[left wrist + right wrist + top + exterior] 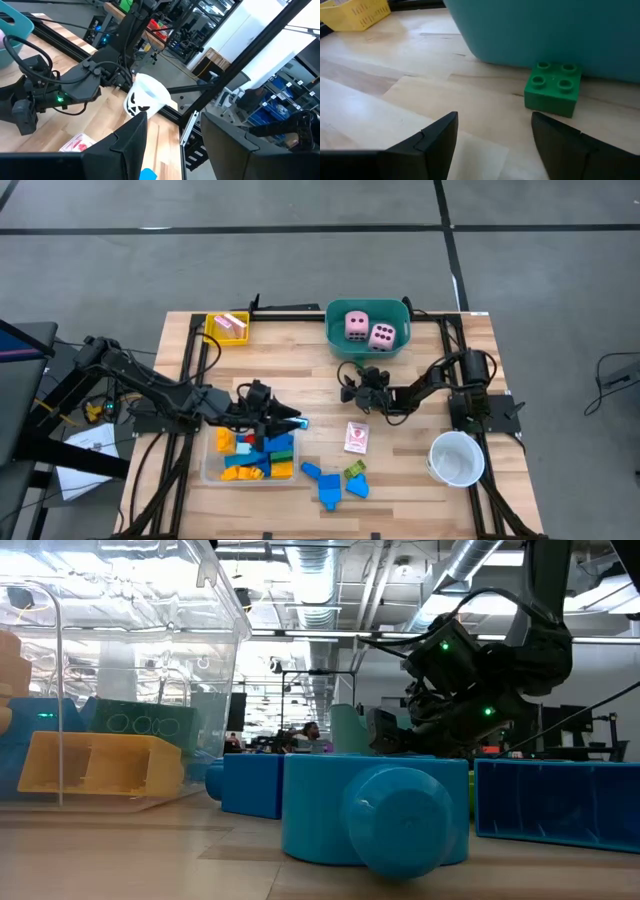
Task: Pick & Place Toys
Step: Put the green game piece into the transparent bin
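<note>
My left gripper [288, 422] hovers level above the right end of the clear tray [212, 470], which holds several blocks. It is part open and empty. My right gripper [492, 120] is low over the table in front of the teal tub [368, 345] and stands open. A green block [553, 88] rests on the table against the tub wall, just beyond its fingertips. Two pink dice [368, 330] lie in the tub. A pink-white card [355, 438] and loose blue and green blocks [340, 482] lie on the table. My left gripper has nothing between its two fingers, which point level toward the table's right side. Only a small corner of a loose blue block on the table shows between the fingers in the wrist view. The gripper is lifted clear, above the tray's right end.
A yellow tray [227, 328] with a pink card stands at the far left. A white cup [457, 458] stands near the right edge. In the low view large blue blocks [375, 810] fill the foreground. Bare wood lies between the tub and the card.
</note>
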Tool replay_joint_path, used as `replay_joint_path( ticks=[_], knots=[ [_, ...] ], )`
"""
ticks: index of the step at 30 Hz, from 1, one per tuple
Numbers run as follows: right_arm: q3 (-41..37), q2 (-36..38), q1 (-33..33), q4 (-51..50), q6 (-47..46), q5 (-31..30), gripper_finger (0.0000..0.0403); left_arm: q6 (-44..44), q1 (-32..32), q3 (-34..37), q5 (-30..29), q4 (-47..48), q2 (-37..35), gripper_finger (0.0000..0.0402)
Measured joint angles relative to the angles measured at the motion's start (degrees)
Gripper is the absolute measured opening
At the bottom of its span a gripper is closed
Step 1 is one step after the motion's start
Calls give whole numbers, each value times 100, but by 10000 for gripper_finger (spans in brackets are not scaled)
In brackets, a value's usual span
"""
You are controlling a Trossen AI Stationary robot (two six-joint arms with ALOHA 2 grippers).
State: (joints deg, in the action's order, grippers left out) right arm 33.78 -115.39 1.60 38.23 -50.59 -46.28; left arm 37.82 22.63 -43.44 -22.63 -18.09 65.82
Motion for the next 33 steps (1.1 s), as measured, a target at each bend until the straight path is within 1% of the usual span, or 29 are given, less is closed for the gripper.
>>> replay_joint_path(
  ticks=[5,10,15,18,21,27,31,33],
  knots=[
    [11,13,159,-220,-192,-86,244,-30,51,0,24,1,0,181],
    [13,24,261,-361,-330,-166,244,-35,51,0,308,2,0,181],
    [28,311,290,-1104,-1039,-185,244,-48,51,0,418,4,0,181],
    [28,450,307,-1625,-1311,-408,244,-125,51,0,444,4,0,181],
    [26,469,276,-1747,-1483,-495,244,-285,51,0,442,4,0,181],
    [28,483,231,-1835,-1425,-436,244,-293,51,0,439,6,0,181],
    [28,493,233,-1807,-1085,-343,245,-291,51,0,439,4,0,181],
    [21,670,232,-1912,-963,-113,245,-288,51,0,439,4,0,181]
  ],
)
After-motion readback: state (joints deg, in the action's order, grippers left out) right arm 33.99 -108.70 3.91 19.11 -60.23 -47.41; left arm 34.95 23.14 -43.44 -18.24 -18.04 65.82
